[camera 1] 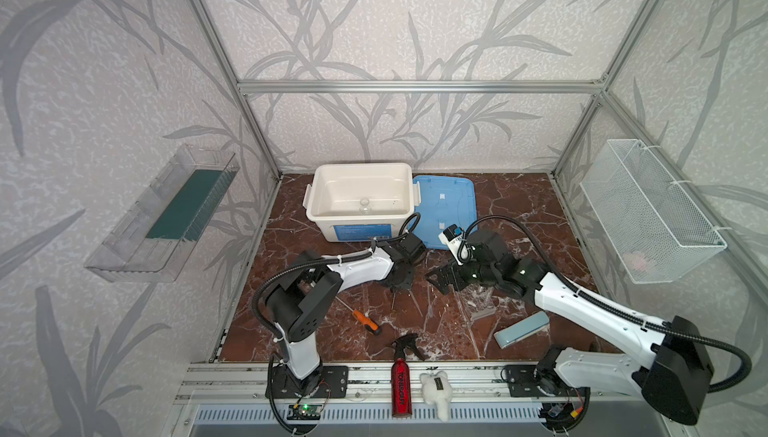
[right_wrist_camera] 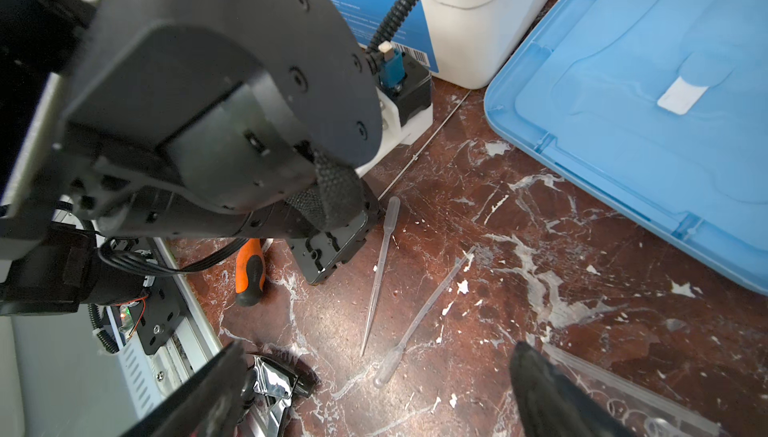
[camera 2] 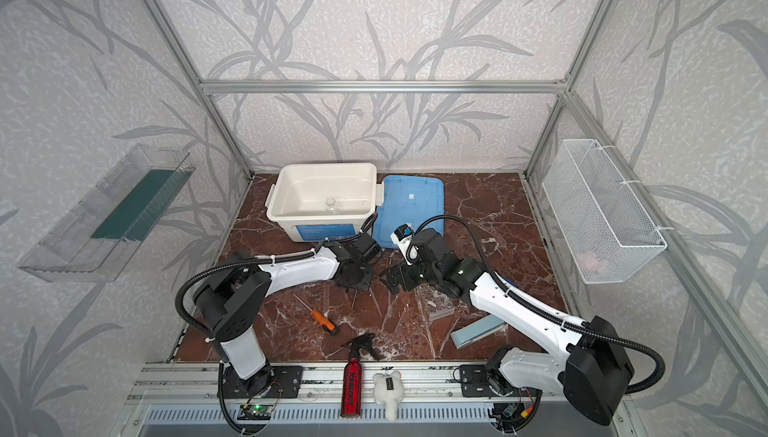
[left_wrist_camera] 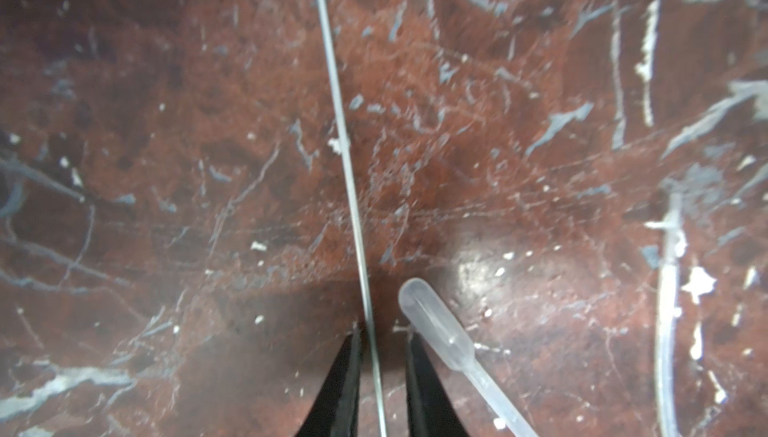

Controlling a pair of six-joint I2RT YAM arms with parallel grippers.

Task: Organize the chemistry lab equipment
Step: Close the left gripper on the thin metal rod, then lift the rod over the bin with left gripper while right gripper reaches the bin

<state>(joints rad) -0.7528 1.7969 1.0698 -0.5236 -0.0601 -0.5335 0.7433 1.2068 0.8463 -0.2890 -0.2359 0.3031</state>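
In both top views we are seeing the left arm stretching from its base at seven o'clock toward the centre of the marble table (camera 1: 519, 206), its left gripper (camera 1: 400, 285) pointing straight down, while the right arm is reaching in from four o'clock, its right gripper (camera 1: 442, 279) facing the left one, near it. The white bin (camera 1: 320, 190) is sitting at twelve o'clock with the blue lid (camera 1: 461, 194) beside it. In the left wrist view the left gripper (left_wrist_camera: 382, 352) is straddling a thin rod (left_wrist_camera: 345, 152), fingers (left_wrist_camera: 347, 381) narrowly parted on either side, not clearly pinching it; a clear dropper (left_wrist_camera: 440, 331) is lying just beside them. In the right wrist view the right gripper (right_wrist_camera: 374, 376) is standing wide apart and holding nothing, over two droppers (right_wrist_camera: 419, 314) on the marble, with the orange-handled screwdriver (right_wrist_camera: 249, 273) near the left arm.
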